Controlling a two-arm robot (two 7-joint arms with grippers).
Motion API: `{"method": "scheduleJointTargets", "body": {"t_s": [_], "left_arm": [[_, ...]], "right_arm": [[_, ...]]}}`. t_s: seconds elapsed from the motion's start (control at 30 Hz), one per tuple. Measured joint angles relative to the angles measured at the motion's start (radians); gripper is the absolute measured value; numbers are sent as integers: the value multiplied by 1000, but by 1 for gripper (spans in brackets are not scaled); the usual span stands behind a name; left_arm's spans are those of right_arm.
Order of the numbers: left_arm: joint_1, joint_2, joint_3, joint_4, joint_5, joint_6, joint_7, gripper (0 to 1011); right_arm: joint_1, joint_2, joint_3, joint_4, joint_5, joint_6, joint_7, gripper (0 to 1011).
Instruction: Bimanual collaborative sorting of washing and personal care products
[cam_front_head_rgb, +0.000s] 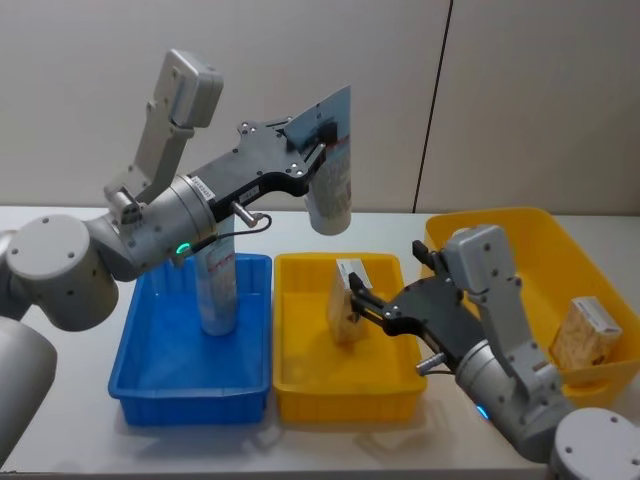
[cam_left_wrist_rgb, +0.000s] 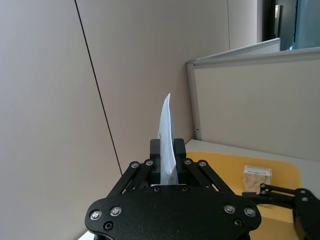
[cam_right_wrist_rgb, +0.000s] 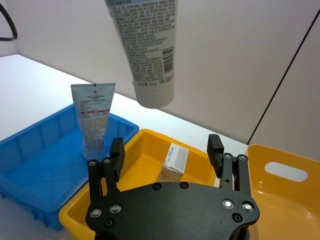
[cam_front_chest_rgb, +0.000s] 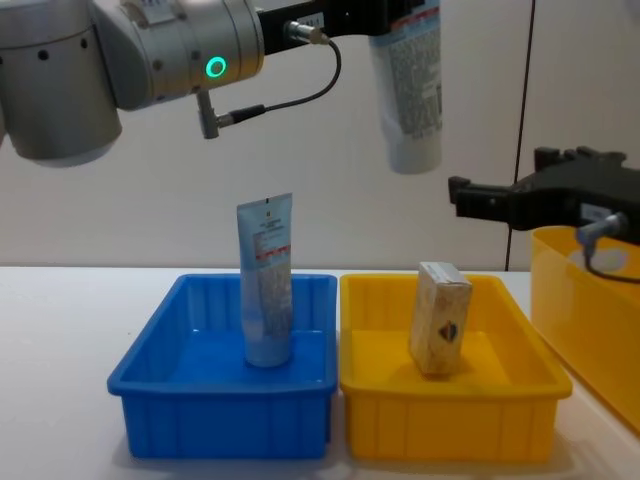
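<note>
My left gripper (cam_front_head_rgb: 318, 142) is raised high and shut on the crimped end of a pale-blue tube (cam_front_head_rgb: 331, 195). The tube hangs cap down above the small yellow tray (cam_front_head_rgb: 300, 385). In the left wrist view its flat end (cam_left_wrist_rgb: 166, 125) sticks up between the fingers. A second tube (cam_front_chest_rgb: 267, 290) stands upright in the blue tray. A beige carton (cam_front_chest_rgb: 440, 318) leans in the small yellow tray. My right gripper (cam_right_wrist_rgb: 166, 152) hovers open above and short of that carton, holding nothing. Another carton (cam_front_head_rgb: 585, 335) lies in the large yellow bin (cam_front_head_rgb: 500, 225).
The three containers stand side by side on a white table (cam_front_head_rgb: 60, 400), blue at the left and the large yellow bin at the right. A wall (cam_front_head_rgb: 500, 90) runs close behind them. Bare table lies left of the blue tray.
</note>
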Motion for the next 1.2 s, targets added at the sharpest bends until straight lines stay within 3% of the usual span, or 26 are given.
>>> {"method": "scheduleJointTargets", "body": {"t_s": [0.63, 1.2], "left_arm": [[40, 9, 8, -46, -15, 25, 25, 142], [68, 0, 17, -54, -27, 35, 32, 143]], "right_arm": [[76, -66, -32, 91, -38, 14, -16, 1004], [120, -88, -34, 133, -65, 26, -12, 1004]]}}
